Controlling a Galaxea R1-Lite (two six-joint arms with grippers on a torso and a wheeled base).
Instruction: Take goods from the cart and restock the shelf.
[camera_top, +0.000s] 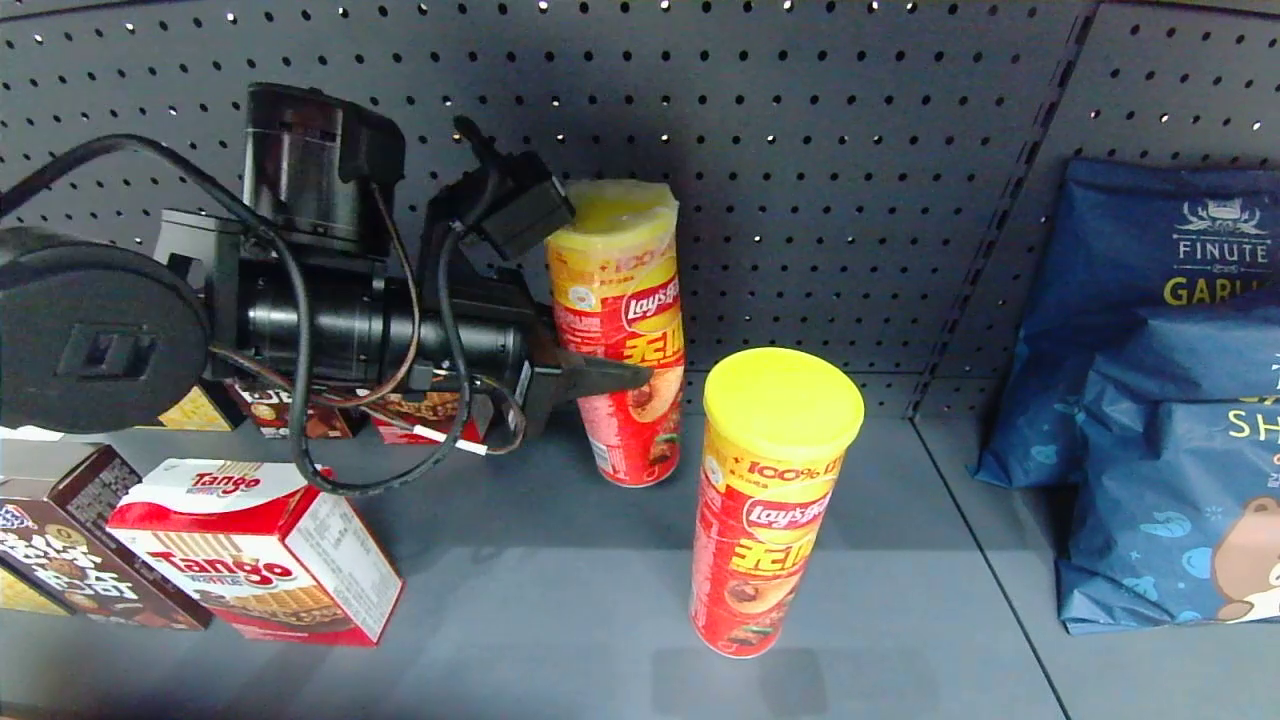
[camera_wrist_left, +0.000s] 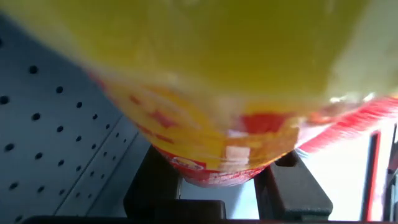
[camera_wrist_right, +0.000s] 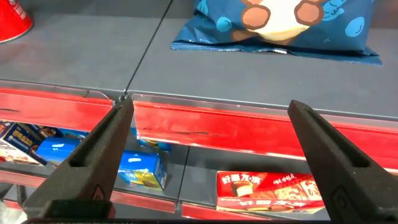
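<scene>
While the left gripper (camera_top: 615, 372) is clenched on a chips can (camera_top: 620, 290) at about mid-height, the step in hand looks like the set-down. The can is at the back of the shelf (camera_top: 560, 560), close to the pegboard wall (camera_top: 800, 150), w/ its base on or just above the shelf surface; can't tell which. Its long axis runs vertical, yellow lid up, label side toward the shelf's front edge, approx. upright. A second can (camera_top: 770, 500) stands upright nearer the front edge, apart from the held one, so restocking is partly done. Next move prob. calls for confirming the base is seated, then releasing and backing out toward the front edge w/o clipping either can or the wafer box (camera_top: 260, 550) near the front left corner. Right gripper (camera_wrist_right: 211, 109) is released, jaws wide, holding nothing, just outside the shelf's front edge below the blue bags (camera_top: 1150, 400).
</scene>
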